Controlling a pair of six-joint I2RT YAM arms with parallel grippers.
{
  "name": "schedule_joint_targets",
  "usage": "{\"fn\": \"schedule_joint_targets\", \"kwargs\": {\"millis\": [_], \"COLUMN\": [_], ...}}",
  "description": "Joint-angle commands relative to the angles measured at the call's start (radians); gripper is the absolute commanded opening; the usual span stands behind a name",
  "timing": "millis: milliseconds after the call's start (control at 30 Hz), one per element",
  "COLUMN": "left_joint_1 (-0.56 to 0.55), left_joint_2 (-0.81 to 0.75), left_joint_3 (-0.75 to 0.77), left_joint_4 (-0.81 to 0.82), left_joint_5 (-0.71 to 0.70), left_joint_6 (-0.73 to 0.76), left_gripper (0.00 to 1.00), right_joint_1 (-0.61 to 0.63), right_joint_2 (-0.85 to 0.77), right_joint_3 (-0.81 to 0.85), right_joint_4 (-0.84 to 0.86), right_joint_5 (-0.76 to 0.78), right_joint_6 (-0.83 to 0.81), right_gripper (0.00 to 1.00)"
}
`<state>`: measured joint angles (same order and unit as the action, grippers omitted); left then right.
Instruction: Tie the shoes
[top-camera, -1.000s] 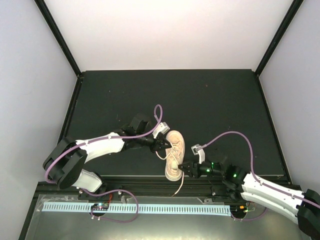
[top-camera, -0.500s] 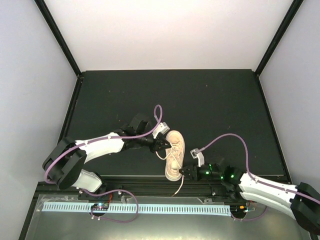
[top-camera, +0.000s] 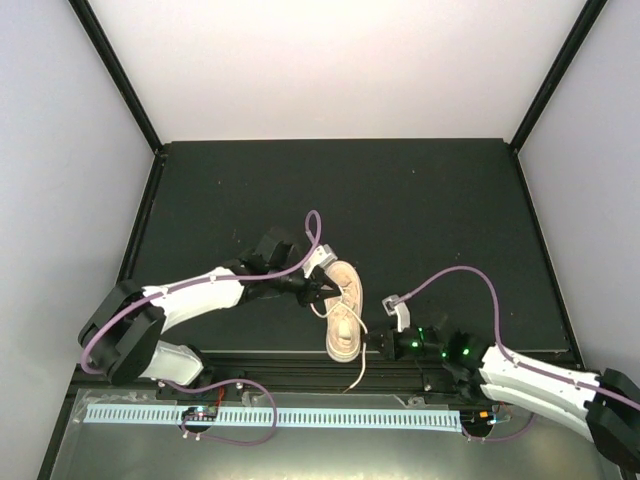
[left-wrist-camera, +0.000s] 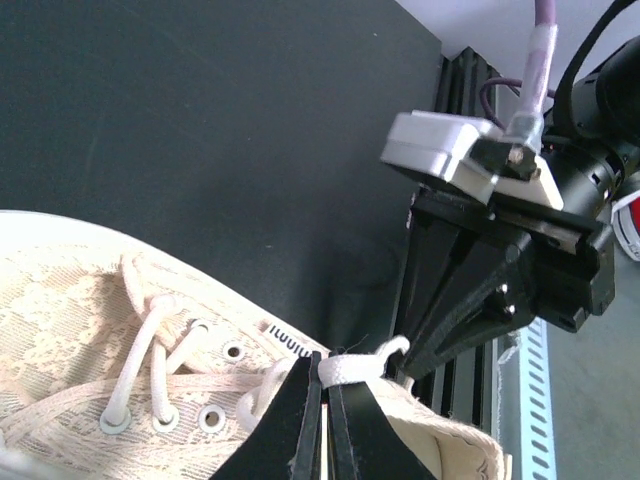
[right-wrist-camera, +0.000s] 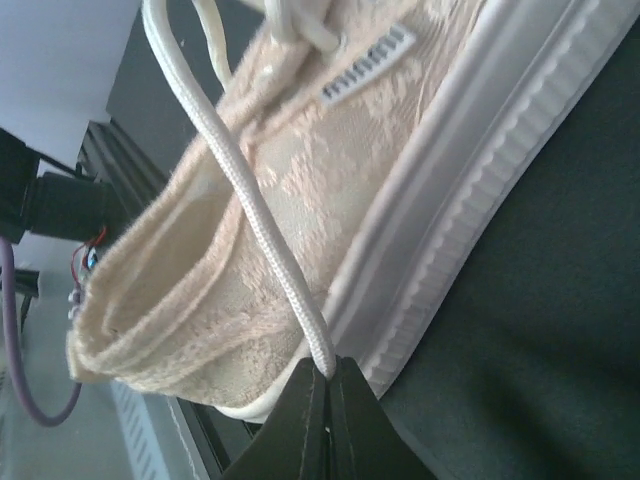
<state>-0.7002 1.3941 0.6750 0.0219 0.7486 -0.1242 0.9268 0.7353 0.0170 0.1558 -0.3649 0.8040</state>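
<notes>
Well, the sneaker (top-camera: 343, 312) sits upright on its sole near the front edge of the dark table (top-camera: 430, 200). Its heel is toward the black rail (top-camera: 270, 366), its toe points away, and it lies between the two grippers. Its off-white laces (left-wrist-camera: 150, 345) criss-cross through the eyelets, and one loose end (top-camera: 357, 376) trails from the heel side out over the rail.

The left gripper (left-wrist-camera: 326, 378) reaches in from the left at the top of the lacing. Its fingers are pressed together on a strand of lace, which bulges out just above the tips. The right gripper (right-wrist-camera: 326, 378) sits low at the shoe's right side, near the heel. Its fingers are likewise clamped on a lace, which runs taut from the tips up across the patterned upper toward the eyelets. In the left wrist view, the right gripper stands just beyond the shoe's collar, close by the rail. A purple cable (top-camera: 470, 275) arcs above the right arm.
</notes>
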Motion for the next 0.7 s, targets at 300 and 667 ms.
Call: {"fn": "schedule_joint_targets", "kwargs": {"millis": [300, 667], "left_joint_1": [-0.028, -0.153], "left_joint_2": [-0.069, -0.153], "left_joint_3": [-0.025, -0.107], "left_joint_4": [-0.035, -0.027], "left_joint_5": [0.035, -0.094], "left_joint_6": [0.046, -0.009], "left_gripper": [0.01, 0.02], "right_joint_1": [0.000, -0.049], "right_joint_2": [0.057, 0.354], "right_joint_3": [0.266, 0.535], "right_joint_4": [-0.361, -0.431], "right_joint_5": [0.197, 0.238], "right_joint_6": [-0.084, -0.220], "right_gripper": [0.02, 0.02]}}
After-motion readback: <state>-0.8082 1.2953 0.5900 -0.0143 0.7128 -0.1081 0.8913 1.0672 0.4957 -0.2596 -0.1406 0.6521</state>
